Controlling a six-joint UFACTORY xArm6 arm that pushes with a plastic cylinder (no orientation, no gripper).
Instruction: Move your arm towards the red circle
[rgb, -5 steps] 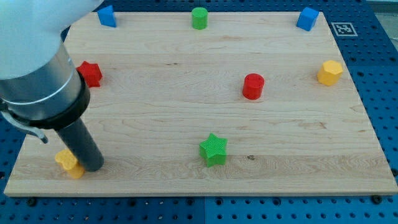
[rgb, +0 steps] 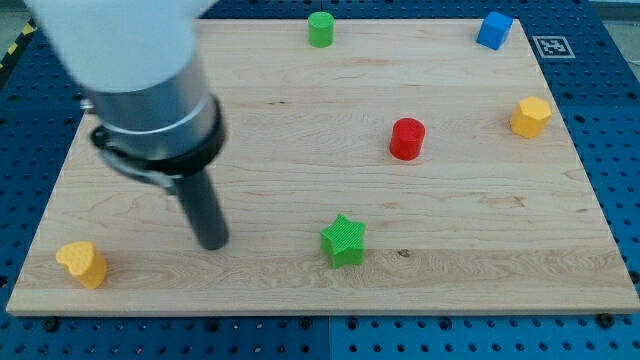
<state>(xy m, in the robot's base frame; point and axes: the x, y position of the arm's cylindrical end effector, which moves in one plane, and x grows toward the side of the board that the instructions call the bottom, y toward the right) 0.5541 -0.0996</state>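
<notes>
**Tip short of red circle, lower-left of it**

Nearest the view's bottom we note a yellow block at far left and the green star. Our tip rests on the surface, left of the star, apart from it. No fingers fitted, so open/closed n/a. Red circle sits up and right of the tip, well apart. Farther: yellow block at right edge, green cylinder, blue block.
</notes>
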